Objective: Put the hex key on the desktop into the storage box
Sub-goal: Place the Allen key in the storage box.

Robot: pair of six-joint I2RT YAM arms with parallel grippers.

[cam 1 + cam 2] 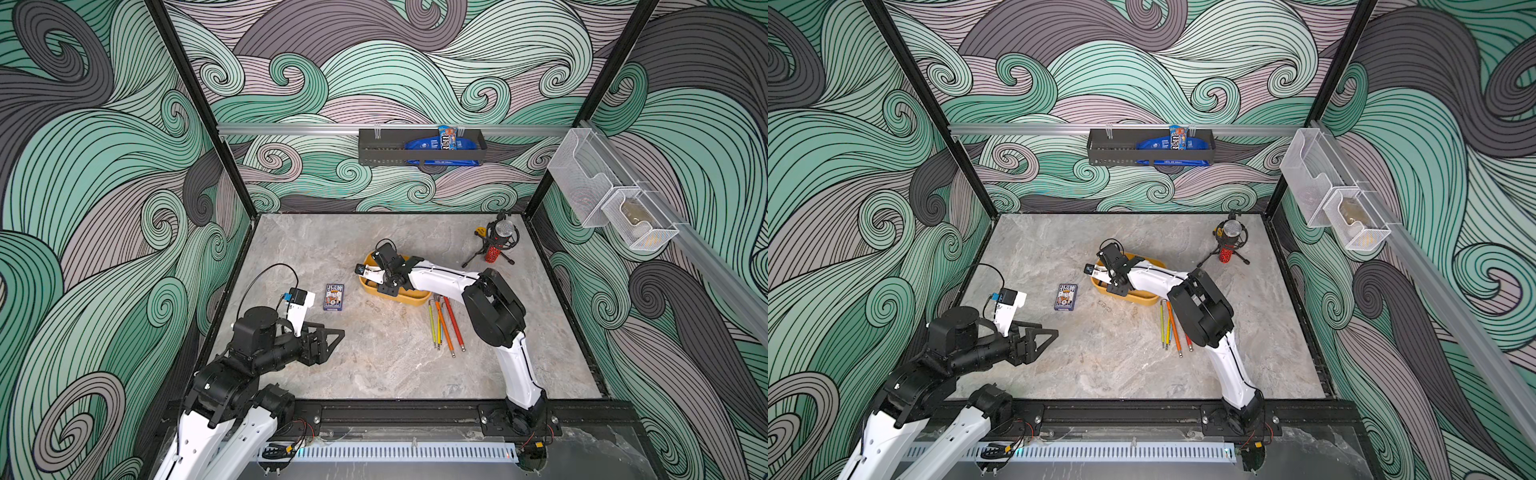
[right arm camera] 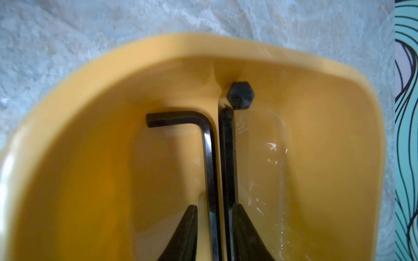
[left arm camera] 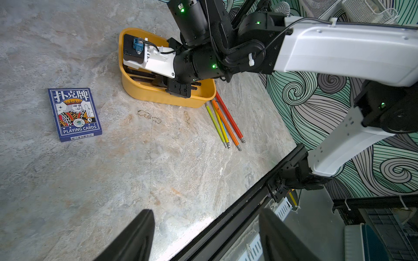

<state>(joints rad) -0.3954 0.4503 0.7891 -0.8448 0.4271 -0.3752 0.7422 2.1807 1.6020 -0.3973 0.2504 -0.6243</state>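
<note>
The yellow storage box [image 1: 415, 297] [image 2: 90, 158] sits mid-desktop [image 1: 374, 365]. My right gripper [image 2: 214, 205] [image 1: 388, 282] reaches down into it, jaws slightly open. Two black hex keys lie side by side on the box floor between the fingers. One is an L-shaped key [image 2: 210, 158], with a gap to the finger beside it. The other [image 2: 227, 146] rests against the opposite finger, its hexagonal end [image 2: 241, 95] at the box wall. Several long coloured hex keys [image 1: 444, 324] [image 3: 226, 122] lie on the desktop beside the box. My left gripper [image 3: 205, 212] [image 1: 338, 332] hovers open and empty near the front left.
A blue playing-card pack [image 1: 334, 296] lies left of the box. A small microphone on a tripod [image 1: 496, 245] stands at the back right. A black rack [image 1: 419, 147] hangs on the back wall and white mesh baskets [image 1: 615, 199] on the right wall.
</note>
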